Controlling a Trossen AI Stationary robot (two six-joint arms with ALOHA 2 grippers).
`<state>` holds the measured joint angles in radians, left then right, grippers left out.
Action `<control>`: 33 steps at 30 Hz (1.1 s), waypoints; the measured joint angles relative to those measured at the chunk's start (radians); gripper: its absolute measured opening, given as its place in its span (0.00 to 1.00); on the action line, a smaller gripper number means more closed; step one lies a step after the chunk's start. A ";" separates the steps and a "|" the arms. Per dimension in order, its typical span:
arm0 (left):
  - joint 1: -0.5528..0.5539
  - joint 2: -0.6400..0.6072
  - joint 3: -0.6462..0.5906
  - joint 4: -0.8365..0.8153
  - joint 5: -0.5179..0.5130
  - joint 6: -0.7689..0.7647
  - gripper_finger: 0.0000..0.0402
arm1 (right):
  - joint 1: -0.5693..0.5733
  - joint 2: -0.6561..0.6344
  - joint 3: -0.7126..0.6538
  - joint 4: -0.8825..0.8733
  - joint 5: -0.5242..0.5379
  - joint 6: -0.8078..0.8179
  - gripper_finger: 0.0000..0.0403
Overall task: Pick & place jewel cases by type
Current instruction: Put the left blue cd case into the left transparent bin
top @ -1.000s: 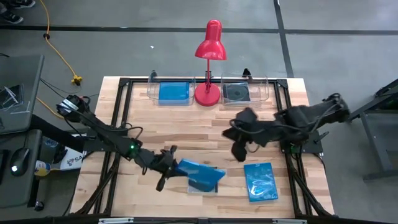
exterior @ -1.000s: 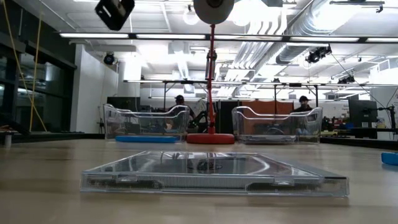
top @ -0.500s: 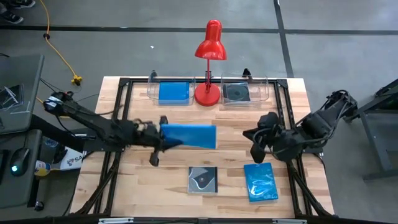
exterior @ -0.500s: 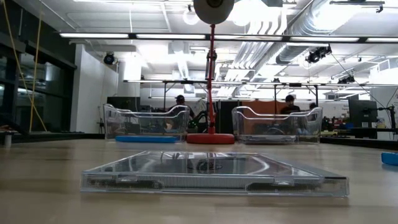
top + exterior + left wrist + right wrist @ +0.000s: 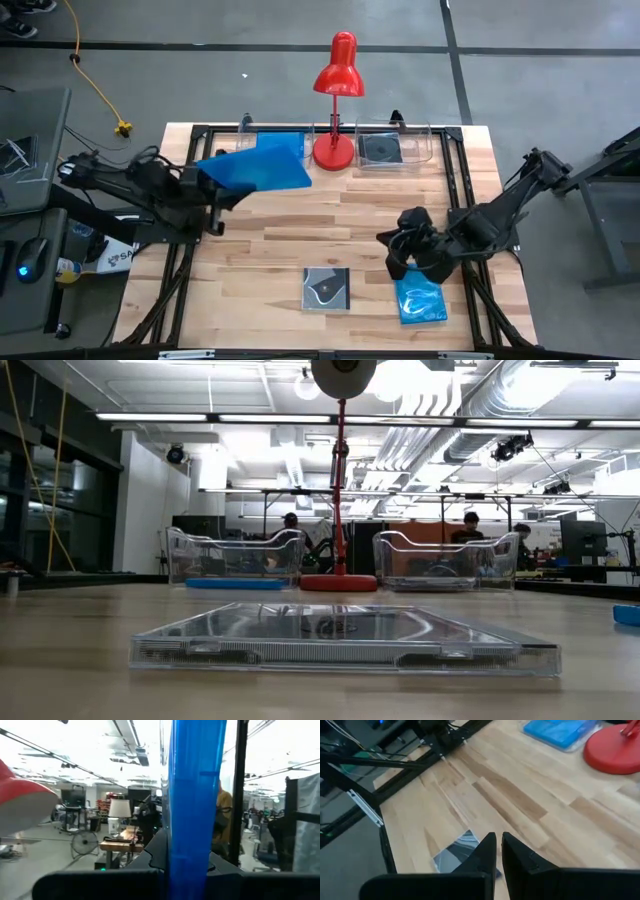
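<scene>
My left gripper [image 5: 213, 186] is shut on a plain blue jewel case [image 5: 255, 168], held in the air beside the far-left clear tray [image 5: 245, 140], which holds another blue case [image 5: 280, 148]. In the left wrist view the held case [image 5: 192, 795] shows edge-on. My right gripper [image 5: 400, 255], fingers together [image 5: 497, 845], hovers over the table's near right, just beside a glossy blue patterned case [image 5: 422, 300] lying flat. A dark case with a white swirl [image 5: 327, 288] [image 5: 340, 638] [image 5: 456, 855] lies flat near the near edge. The far-right tray [image 5: 425, 140] holds a dark case [image 5: 380, 148]. My left gripper pinches the plain blue case between its two fingers at the case's left edge [image 5: 205, 176], coming level from the table's left. The case is lifted clear of the table. In the wrist view it stands edge-on between the fingers [image 5: 192, 855].
A red desk lamp [image 5: 337, 100] stands between the two trays at the far edge; its base [image 5: 615, 750] shows in the right wrist view. Bare wood lies across the table's middle. People show in the room beyond the table.
My left gripper has carried the blue case from above the dark swirl case up and toward the far left, next to the left tray. The dark case stays flat where it was. My right gripper has moved toward the near edge, beside the patterned blue case.
</scene>
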<state>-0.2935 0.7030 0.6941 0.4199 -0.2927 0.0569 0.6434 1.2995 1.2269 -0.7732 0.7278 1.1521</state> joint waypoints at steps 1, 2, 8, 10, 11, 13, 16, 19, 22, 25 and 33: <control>-0.001 -0.013 0.000 -0.011 -0.006 0.008 0.04 | -0.001 0.000 -0.018 0.041 0.000 -0.003 0.03; -0.001 -0.026 0.000 -0.024 -0.013 0.015 0.04 | -0.004 0.000 -0.035 0.078 0.001 -0.007 0.03; -0.001 -0.089 0.000 -0.105 -0.067 0.025 0.04 | -0.025 0.000 -0.106 0.210 0.022 -0.007 0.03; 0.000 -0.112 0.000 -0.136 -0.093 0.015 0.04 | -0.037 0.000 -0.115 0.232 0.026 -0.007 0.03; 0.000 -0.126 0.000 -0.153 -0.110 0.000 0.04 | -0.043 0.000 -0.118 0.241 0.025 -0.007 0.03; 0.000 -0.158 0.007 -0.199 -0.150 -0.035 0.04 | -0.055 0.000 -0.119 0.253 0.027 -0.007 0.03; 0.000 -0.197 0.082 -0.399 -0.234 -0.086 0.04 | -0.075 0.000 -0.119 0.274 0.038 -0.020 0.03; 0.000 -0.203 0.210 -0.650 -0.297 -0.107 0.04 | -0.096 0.000 -0.119 0.296 0.048 -0.033 0.03; 0.000 -0.181 0.350 -0.843 -0.332 -0.108 0.04 | -0.117 0.000 -0.119 0.309 0.049 -0.039 0.03; 0.000 -0.152 0.479 -0.986 -0.384 -0.085 0.04 | -0.136 0.000 -0.119 0.335 0.049 -0.063 0.03; -0.001 -0.077 0.727 -1.209 -0.536 -0.020 0.04 | -0.169 0.000 -0.119 0.405 0.045 -0.114 0.03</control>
<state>-0.2943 0.6256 1.4207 -0.7886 -0.8284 0.0366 0.4749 1.2995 1.1084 -0.3684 0.7723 1.0385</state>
